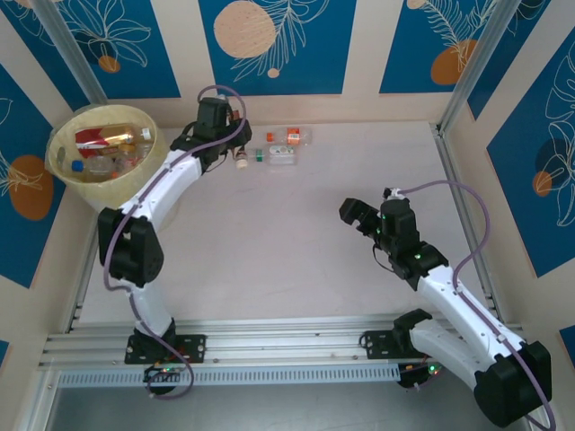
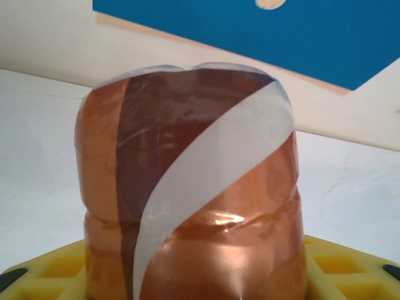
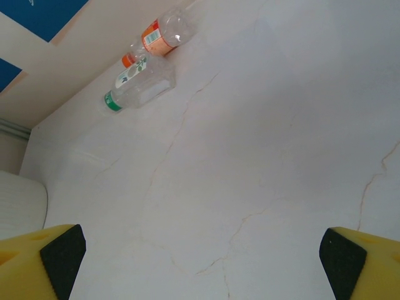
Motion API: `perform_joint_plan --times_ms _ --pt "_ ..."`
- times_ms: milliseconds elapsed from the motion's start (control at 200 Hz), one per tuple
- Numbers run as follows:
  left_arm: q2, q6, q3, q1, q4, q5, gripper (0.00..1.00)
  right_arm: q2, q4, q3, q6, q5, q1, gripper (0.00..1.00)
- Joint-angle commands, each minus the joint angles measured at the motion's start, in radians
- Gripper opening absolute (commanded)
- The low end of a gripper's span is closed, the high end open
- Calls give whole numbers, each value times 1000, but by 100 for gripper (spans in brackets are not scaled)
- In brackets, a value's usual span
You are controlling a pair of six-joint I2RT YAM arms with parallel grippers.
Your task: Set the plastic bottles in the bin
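Nearest the bases, the right arm (image 1: 422,265) hovers over the bare middle-right of the surface (image 1: 269,260). The right jaws stand wide open and empty. Their black pads (image 3: 59,250) sit at the lower corners of the wrist view with pale surface between them. The closest loose bottles lie well apart from these jaws, far ahead by the back wall.

Farther out, the left arm (image 1: 171,175) reaches to the far left, just beside the bin (image 1: 99,196). The left jaws are closed on a brown-labelled bottle (image 2: 187,187), which sits between the yellow fingers (image 2: 50,269) and rises straight in front of the wrist camera. Its lower end is cut off by the picture's edge. From above, the wrist covers most of the grip, so the bottle is hard to make out there.

Beyond that, an orange-labelled bottle (image 3: 161,34) and a green-capped bottle (image 3: 139,84) lie on their sides on the surface near the back wall. They are just beside each other; I cannot tell whether they touch.

The bin stands in the far left corner and holds several bottles (image 1: 99,139), one with a red label. They overlap, so the count is unclear.
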Motion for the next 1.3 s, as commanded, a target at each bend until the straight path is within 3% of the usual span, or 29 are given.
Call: perform_joint_plan --times_ms 0,105,260,605,815,975,1155,1295 --pt "-75 -21 -3 -9 60 123 41 -4 124 -6 -68 -158 -1 99" --pt "-146 -7 -51 -9 68 163 40 10 151 11 -100 -225 15 99" --pt "-265 54 -108 -8 31 159 40 46 132 50 -120 -195 47 99" --pt "-518 185 -227 16 -52 -145 40 124 152 84 -103 -158 82 99" --pt "-576 143 -261 108 -82 -133 40 177 157 123 -115 -162 99 99" --pt "-613 136 -263 201 -120 -219 40 198 136 153 -138 -145 122 99" --pt "-638 104 -262 350 -105 -189 39 206 124 162 -142 -125 134 99" --pt "-632 86 -274 401 -61 -195 39 205 127 161 -134 -109 139 99"
